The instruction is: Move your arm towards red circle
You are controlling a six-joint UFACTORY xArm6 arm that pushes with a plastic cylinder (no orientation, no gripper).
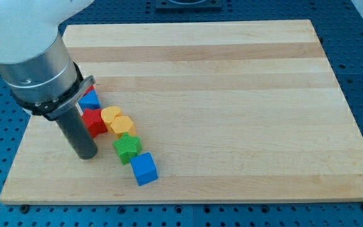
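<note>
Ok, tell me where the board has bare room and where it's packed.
Bare: all of the board to the view's right of the blue cube, and the strip along the view's top. Crowded: the view's left, where the blue block, red block, yellow blocks and green star cluster beside my tip.

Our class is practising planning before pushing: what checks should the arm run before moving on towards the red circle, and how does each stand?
1. My tip in view: ok.
2. Red block in view, close by, up and to the view's right of my tip: ok.
3. Red block is round: no, it has pointed corners.
4. My tip apart from the green star: ok.
5. Blue cube off the path: ok.
</note>
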